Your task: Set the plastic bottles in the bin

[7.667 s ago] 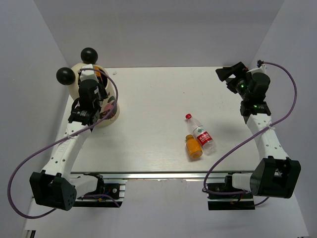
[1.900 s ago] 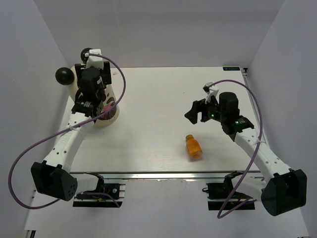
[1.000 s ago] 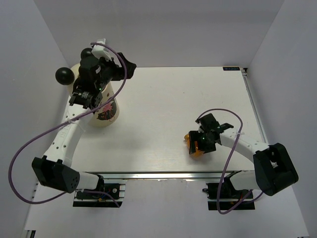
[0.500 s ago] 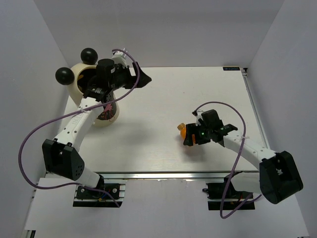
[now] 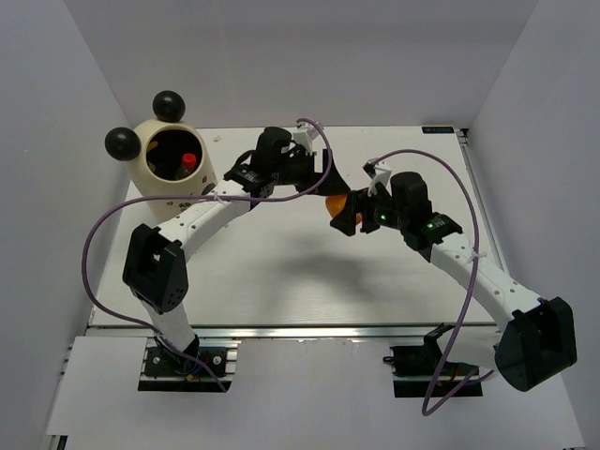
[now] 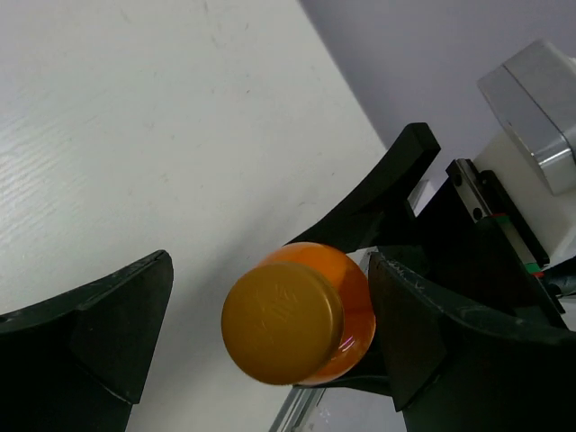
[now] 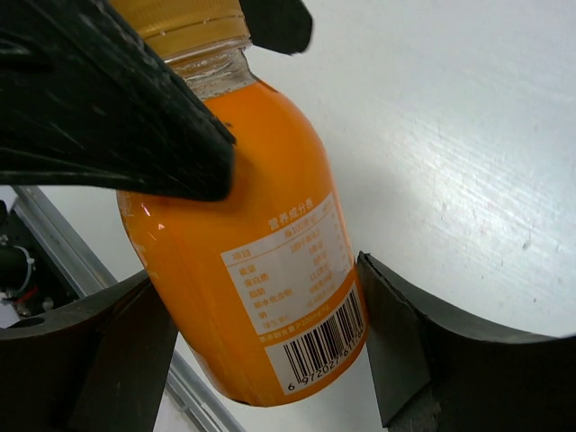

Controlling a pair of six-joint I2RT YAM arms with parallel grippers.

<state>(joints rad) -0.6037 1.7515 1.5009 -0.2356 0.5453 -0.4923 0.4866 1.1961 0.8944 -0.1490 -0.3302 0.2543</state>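
The right fingers (image 7: 418, 360) are closed on the body of the orange-filled bottle (image 7: 256, 261), holding it clear of the worktop (image 5: 281, 277) near its centre. The left fingers (image 6: 112, 328) are spread, one on each side of the cap (image 6: 283, 321) of that bottle, with a gap on both sides. The bin (image 5: 155, 183) stands at the far left corner, well apart, with a red-capped bottle (image 5: 187, 161) inside it

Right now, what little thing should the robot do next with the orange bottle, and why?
Probably shut the left gripper on the cap of the orange bottle. The right gripper holds that bottle above the table, the left jaws stand open either side of the cap, and the bin sits on the left arm's side.
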